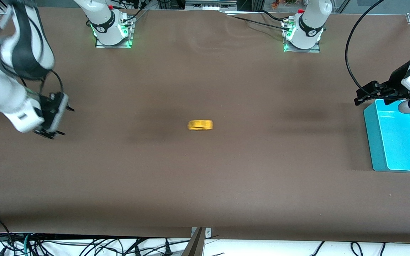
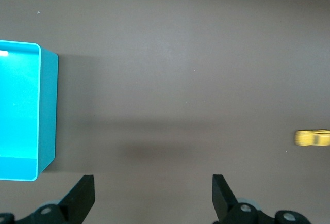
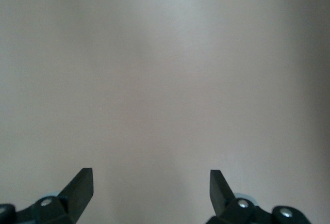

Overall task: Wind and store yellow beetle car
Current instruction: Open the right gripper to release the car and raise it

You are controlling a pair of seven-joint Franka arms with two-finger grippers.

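The yellow beetle car (image 1: 200,124) sits alone on the brown table near its middle; it also shows at the edge of the left wrist view (image 2: 312,138). My left gripper (image 1: 363,95) is open and empty, up in the air beside the teal bin (image 1: 376,142) at the left arm's end of the table. Its fingers (image 2: 82,195) frame bare table. My right gripper (image 1: 64,121) is open and empty over bare table at the right arm's end, well away from the car. Its fingers (image 3: 81,185) show only table between them.
The teal bin (image 2: 47,110) is an open rectangular box with nothing seen inside. The two arm bases (image 1: 111,28) stand along the table edge farthest from the front camera. Cables hang below the table's front edge.
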